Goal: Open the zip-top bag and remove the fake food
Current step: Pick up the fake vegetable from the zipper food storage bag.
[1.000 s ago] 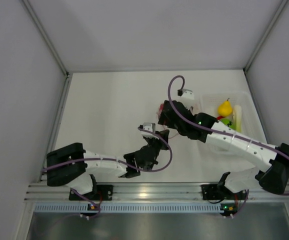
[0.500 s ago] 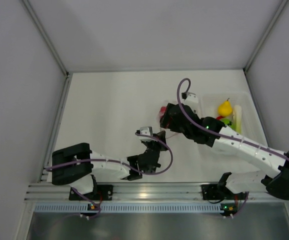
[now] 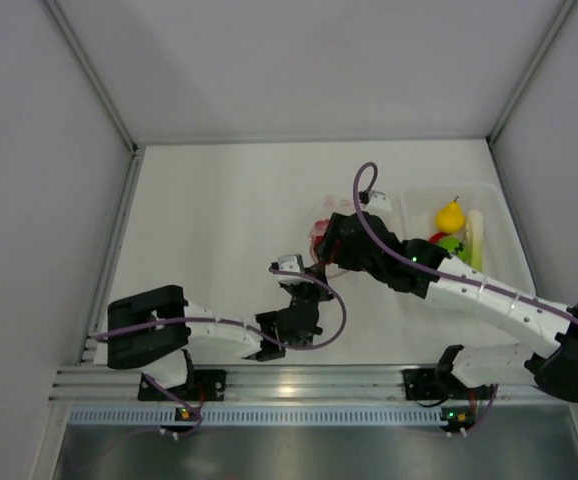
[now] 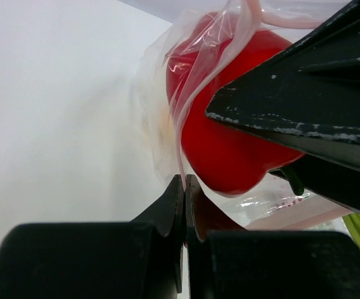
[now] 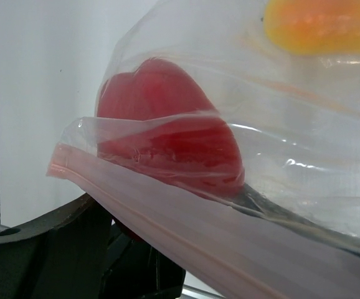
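Seen from above, the left gripper and right gripper meet nose to nose, and the bag is only a small red-and-clear smudge just beyond the right jaws. Only that view shows the tray, off to the right gripper's far side. It holds a yellow pear, a green piece and a pale stalk.

The left wrist view shows what the overhead one cannot. The left jaws are pressed together, pinching a fold of the bag's film that rises straight up from their tips. Just above and to the right of those tips the pepper bulges, glossy red, inside clear crinkled plastic. A black right finger lies across it.

The right wrist view adds the pink zip strip, which slants across the space between the right jaws. The pepper sits behind it, and an orange-yellow piece lies deeper in the bag, cut off by the top edge. One finger shows under the strip, and the other is mostly lost behind the plastic. The right jaws stand apart, but I cannot tell whether they bear on the pepper or merely straddle the bag.
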`<state>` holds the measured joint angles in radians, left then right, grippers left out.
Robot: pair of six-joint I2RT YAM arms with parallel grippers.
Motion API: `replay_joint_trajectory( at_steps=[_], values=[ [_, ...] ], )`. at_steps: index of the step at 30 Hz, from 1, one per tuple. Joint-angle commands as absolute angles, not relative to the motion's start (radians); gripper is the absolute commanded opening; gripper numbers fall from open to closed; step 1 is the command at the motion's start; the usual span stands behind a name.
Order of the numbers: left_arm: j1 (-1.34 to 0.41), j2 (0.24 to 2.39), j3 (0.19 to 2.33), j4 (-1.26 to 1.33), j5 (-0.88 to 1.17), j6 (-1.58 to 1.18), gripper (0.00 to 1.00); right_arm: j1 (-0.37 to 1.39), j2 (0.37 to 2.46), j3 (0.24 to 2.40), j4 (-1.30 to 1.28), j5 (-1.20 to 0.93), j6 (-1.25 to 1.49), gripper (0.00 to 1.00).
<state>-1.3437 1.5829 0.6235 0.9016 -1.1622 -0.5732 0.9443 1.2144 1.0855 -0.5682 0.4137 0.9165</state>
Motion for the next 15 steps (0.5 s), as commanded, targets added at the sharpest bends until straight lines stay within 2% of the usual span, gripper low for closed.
replay_joint_trajectory(
  at_steps=[1, 15],
  values=[
    [-1.332, 1.562, 0.592, 0.927, -1.187, -0.586, 0.0, 0.945, 1.172, 1.106, -0.52, 0.382, 0.887, 0.0],
    [-1.275, 1.49, 0.514, 0.963, -1.071, -0.583, 0.0, 0.931, 1.163, 1.135, -0.574, 0.227, 0.756, 0.0]
  ],
)
